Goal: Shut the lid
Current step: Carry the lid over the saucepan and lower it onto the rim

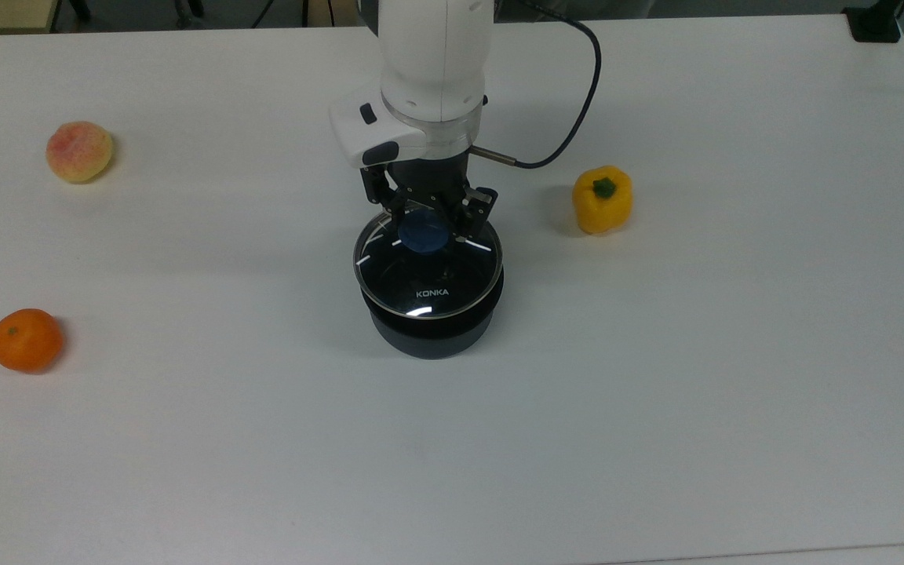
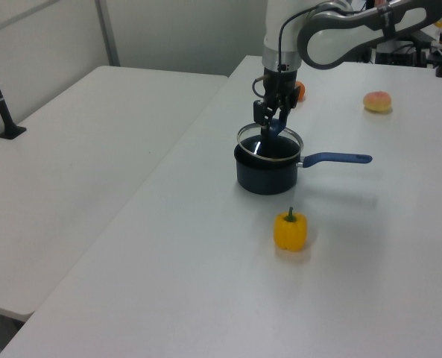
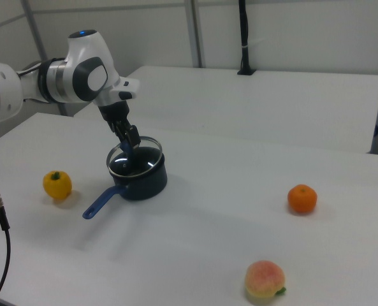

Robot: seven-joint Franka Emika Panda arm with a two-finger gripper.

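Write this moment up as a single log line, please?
step: closing pot | gripper: shut on lid knob | lid: over pot, looks just above the rim | nearby: pepper, orange, peach

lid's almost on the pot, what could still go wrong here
The lid hangs tilted over the saucepan, its rim toward the top view's left overhanging the pot edge, so lowering now could seat it crooked. The claw grips only the blue knob; an early release might let the glass drop and slide off.
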